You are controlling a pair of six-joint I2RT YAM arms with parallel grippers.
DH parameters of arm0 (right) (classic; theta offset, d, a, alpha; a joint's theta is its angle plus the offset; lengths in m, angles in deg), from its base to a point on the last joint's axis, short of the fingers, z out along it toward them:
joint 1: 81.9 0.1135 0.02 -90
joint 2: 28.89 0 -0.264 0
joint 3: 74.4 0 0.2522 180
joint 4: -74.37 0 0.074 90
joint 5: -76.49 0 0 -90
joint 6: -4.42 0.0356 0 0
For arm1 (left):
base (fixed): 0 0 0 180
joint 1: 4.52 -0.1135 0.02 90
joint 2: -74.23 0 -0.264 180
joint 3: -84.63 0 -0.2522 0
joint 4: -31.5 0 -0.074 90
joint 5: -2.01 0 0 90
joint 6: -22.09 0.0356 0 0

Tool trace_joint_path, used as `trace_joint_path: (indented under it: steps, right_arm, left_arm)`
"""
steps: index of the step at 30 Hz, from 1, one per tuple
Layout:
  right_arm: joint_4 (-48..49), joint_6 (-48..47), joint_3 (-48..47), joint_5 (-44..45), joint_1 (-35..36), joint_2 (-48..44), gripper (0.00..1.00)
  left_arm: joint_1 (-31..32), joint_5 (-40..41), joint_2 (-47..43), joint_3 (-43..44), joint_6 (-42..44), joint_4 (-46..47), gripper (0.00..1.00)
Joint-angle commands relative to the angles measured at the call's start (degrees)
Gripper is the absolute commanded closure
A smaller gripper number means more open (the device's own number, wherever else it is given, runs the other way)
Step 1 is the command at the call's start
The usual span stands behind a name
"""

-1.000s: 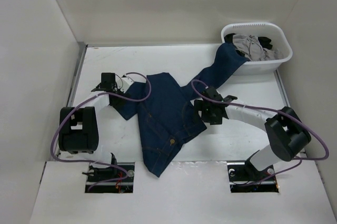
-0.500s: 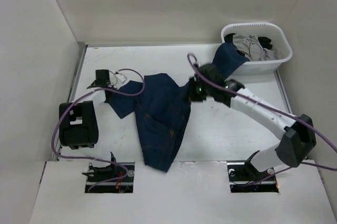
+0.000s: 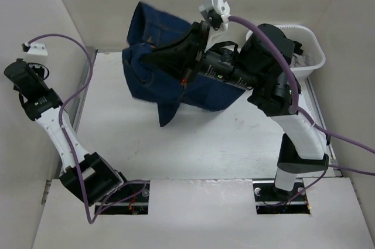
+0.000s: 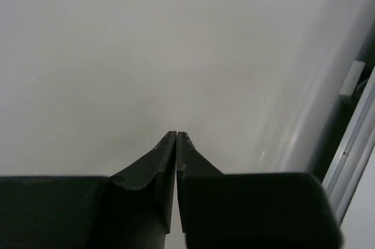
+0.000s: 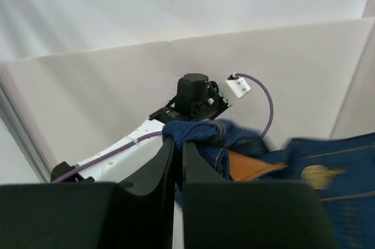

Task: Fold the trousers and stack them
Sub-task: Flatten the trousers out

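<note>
The dark blue trousers (image 3: 158,82) hang bunched in the air above the back of the table, off its surface. My right gripper (image 3: 146,60) is raised high and shut on a fold of denim near their waistband. The right wrist view shows the denim (image 5: 246,143) pinched at the right gripper (image 5: 179,142), with a tan leather patch (image 5: 252,167) and a brass button (image 5: 316,174) beside it. My left gripper (image 3: 14,70) is lifted by the left wall, away from the trousers. In its own view the left gripper (image 4: 177,134) is shut on nothing, facing the white wall.
A white basket (image 3: 315,47) stands at the back right, mostly hidden behind my right arm. White walls enclose the table (image 3: 193,143) at the left, back and right. A metal rail (image 3: 85,85) runs along the table's left edge. The left arm's purple cable (image 3: 70,44) loops near the wall.
The right arm has lifted the trousers off the table and pulled the leg out of the basket. The left gripper let go of the trousers, shut, and swung up to the left wall.
</note>
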Motion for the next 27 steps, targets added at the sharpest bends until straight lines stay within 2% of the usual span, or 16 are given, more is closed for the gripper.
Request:
trace_joint_path:
  steps: [1,3,5,9,12,16,19,20,21,22,24,25,27]
  right_arm:
    - [8.2,-4.3,3.1,-1.9,-0.4,-2.6,1.0]
    - [11.1,-3.5,6.9,-1.5,-0.9,-4.7,1.0]
    - [12.0,-1.7,11.2,0.3,-3.7,-6.4,1.0]
    - [11.1,4.7,18.1,6.0,-9.6,-6.4,1.0]
    - [8.2,8.2,19.2,9.4,-12.5,-2.8,1.0]
    - [2.9,12.4,18.6,16.5,-16.3,6.4,1.0]
    - [-1.9,15.6,16.4,25.5,-21.5,12.8,0.96]
    - [-2.8,16.2,16.1,27.2,-23.5,14.3,0.9]
    - [-3.2,16.4,16.2,27.5,-25.2,15.5,0.81]
    - [-4.1,16.9,16.0,26.1,-26.6,16.7,0.62]
    - [-6.1,16.3,17.2,17.8,-28.2,17.8,0.11]
    - [-7.0,15.8,18.9,13.8,-28.4,17.2,0.0]
    - [-6.7,15.0,28.3,11.9,-28.2,12.1,0.0]
  left_arm:
    - [0.2,-6.8,-1.1,0.8,-0.1,-3.7,0.92]
    - [0.8,-10.8,-1.2,1.0,-1.1,-7.7,0.83]
    - [4.5,-12.7,-1.1,0.9,-2.2,-10.4,0.74]
    - [13.0,-12.4,-1.0,0.1,-3.3,-11.9,0.54]
    - [19.9,-9.7,-0.2,-0.9,-3.2,-10.9,0.43]
    - [27.4,-4.8,2.1,-1.5,-1.8,-9.0,0.36]
    - [30.1,-2.5,2.8,-1.2,-1.7,-7.5,0.35]
    - [30.7,-2.5,2.7,-1.1,-1.7,-7.8,0.34]
    - [31.3,-2.6,2.5,-1.1,-1.7,-8.2,0.33]
    - [32.1,-2.6,2.3,-1.3,-1.5,-8.6,0.33]
    - [33.8,-2.3,1.6,-2.6,-0.8,-9.2,0.33]
    - [34.6,-2.2,1.2,-3.6,-0.7,-9.6,0.33]
    - [36.9,-1.5,0.1,-5.8,-0.8,-10.9,0.32]
